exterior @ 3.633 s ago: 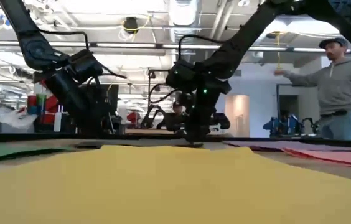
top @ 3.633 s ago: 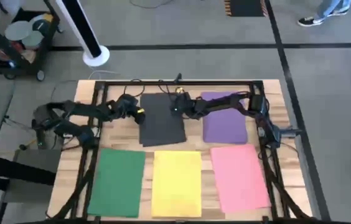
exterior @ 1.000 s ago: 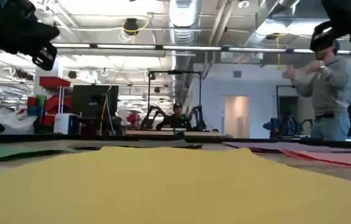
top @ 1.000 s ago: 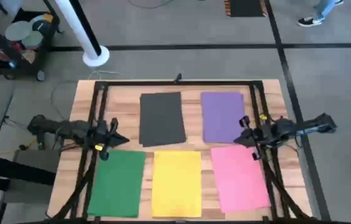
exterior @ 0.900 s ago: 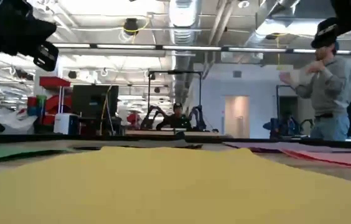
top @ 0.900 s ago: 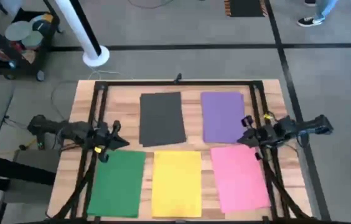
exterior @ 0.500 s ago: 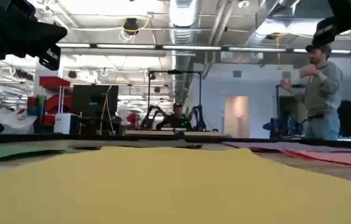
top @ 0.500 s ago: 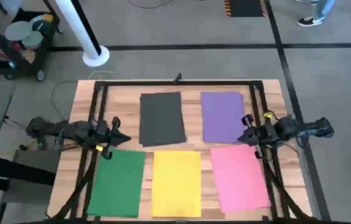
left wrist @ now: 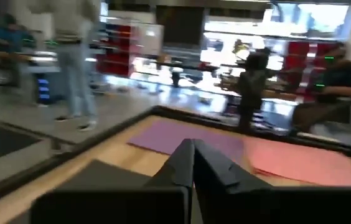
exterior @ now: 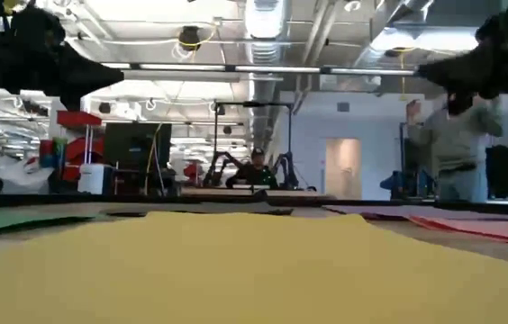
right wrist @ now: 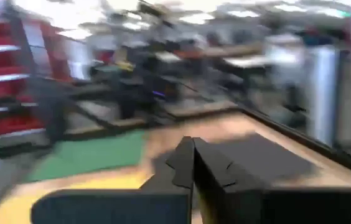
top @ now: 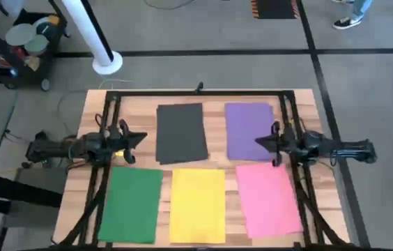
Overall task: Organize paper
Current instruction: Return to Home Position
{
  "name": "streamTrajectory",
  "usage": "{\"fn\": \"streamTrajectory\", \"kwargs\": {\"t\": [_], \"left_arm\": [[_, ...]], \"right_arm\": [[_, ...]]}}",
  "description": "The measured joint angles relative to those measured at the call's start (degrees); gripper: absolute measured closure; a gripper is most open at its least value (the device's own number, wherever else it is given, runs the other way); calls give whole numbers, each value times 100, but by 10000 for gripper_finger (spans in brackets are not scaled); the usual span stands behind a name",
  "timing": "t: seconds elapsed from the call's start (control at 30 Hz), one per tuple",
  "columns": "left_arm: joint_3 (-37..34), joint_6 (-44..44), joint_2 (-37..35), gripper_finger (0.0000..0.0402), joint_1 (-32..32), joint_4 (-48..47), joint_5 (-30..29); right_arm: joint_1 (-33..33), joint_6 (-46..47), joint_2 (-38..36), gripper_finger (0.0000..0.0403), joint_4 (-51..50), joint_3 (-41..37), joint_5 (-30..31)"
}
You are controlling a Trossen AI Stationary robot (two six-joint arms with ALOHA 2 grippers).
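1. Since every sheet lies flat in its own place and neither arm carries anything, I judge the sorting complete and the arms parked clear of the work.
2. Paper on the table (top: 301, 104): the black sheet (top: 181, 132) sits centre in the back row, and the purple sheet (top: 250, 130) is beside it toward the right arm. The front row runs green sheet (top: 131, 204), yellow sheet (top: 198, 206), pink sheet (top: 267, 199). No colour overlaps another, and bare wood shows between them. Whether each is one sheet or a stack cannot be told.
3. Left gripper (top: 141, 137): positioned at the table's left side, level with the black sheet's lower half and pointing inward. Its fingers are pressed together on nothing. The black sheet lies just beside its tip, apart from it, and the green sheet lies near, toward the front.
4. Right gripper (top: 258, 141): mirrors the left from the right side, fingers likewise pressed together and empty. From above, its tip overlies the purple sheet's edge nearest that arm. The pink sheet is near, toward the front.
5. Height: the table-level view shows both grippers well above the surface, so neither touches paper.
6. Assessment: separation by colour keeps each group distinct, and the raised, closed grippers leave all sheets undisturbed.
7. Surroundings: a person (exterior: 452, 135) stands beyond the table, well apart from it.
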Motion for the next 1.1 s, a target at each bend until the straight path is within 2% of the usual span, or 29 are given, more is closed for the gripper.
{"fn": "streamTrajectory", "kwargs": {"t": [1.1], "left_arm": [[-3, 72, 0, 401, 1, -9, -48]], "right_arm": [[41, -243, 0, 403, -77, -4, 30]]}}
